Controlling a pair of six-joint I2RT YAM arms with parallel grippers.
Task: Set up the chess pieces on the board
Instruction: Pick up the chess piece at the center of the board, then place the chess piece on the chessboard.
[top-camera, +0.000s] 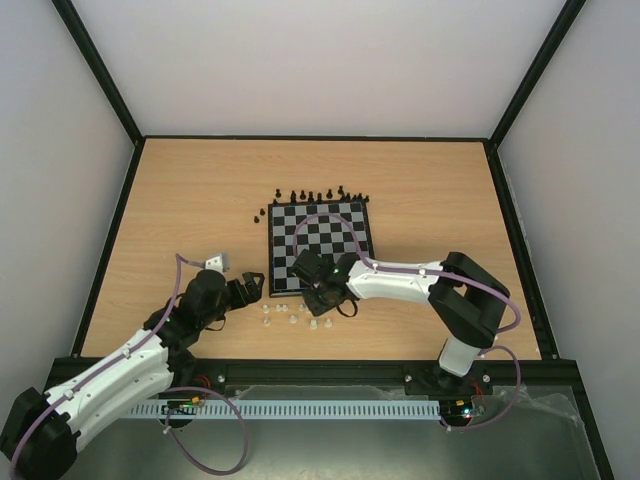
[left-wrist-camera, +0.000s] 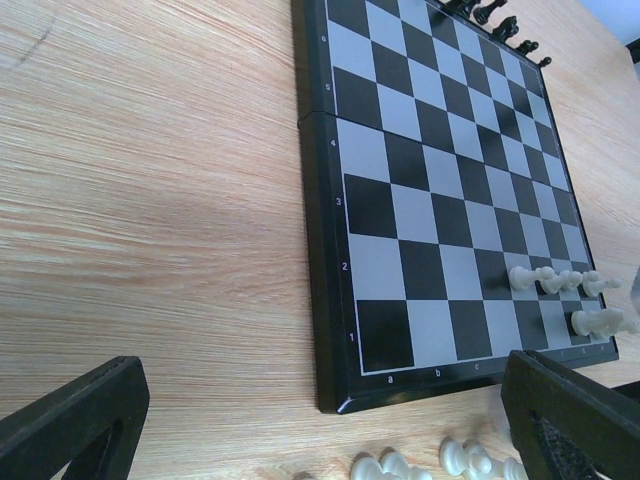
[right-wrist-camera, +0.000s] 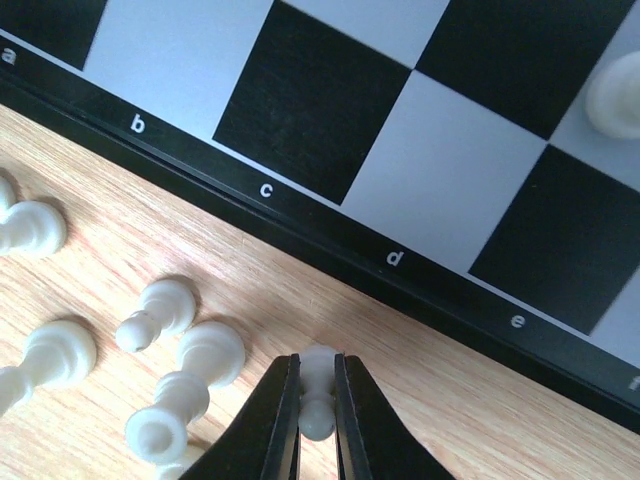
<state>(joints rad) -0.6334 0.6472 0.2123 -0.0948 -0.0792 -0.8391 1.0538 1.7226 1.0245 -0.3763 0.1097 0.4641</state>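
Wooden table (right-wrist-camera: 80, 160) beside the board (right-wrist-camera: 440, 190): right gripper (right-wrist-camera: 318, 400) is pinching a white piece (right-wrist-camera: 318, 362) just off the d-file edge, which is lying straight ahead (left gripper (left-wrist-camera: 320, 420) is gaping, farther off).

The pale wood-grain tabletop (left-wrist-camera: 150, 200) looks matt. The black-and-silver checked board (left-wrist-camera: 440, 200) has a smooth satin sheen. Small cream chess pieces (right-wrist-camera: 200, 360) look like glossy plastic.

One board (top-camera: 325, 240), roughly a dozen black chess pieces (top-camera: 311, 196) past the board's far edge, about six white chess pieces (left-wrist-camera: 550, 282) on the board, roughly seven loose white pieces (right-wrist-camera: 185, 385) off its near edge.
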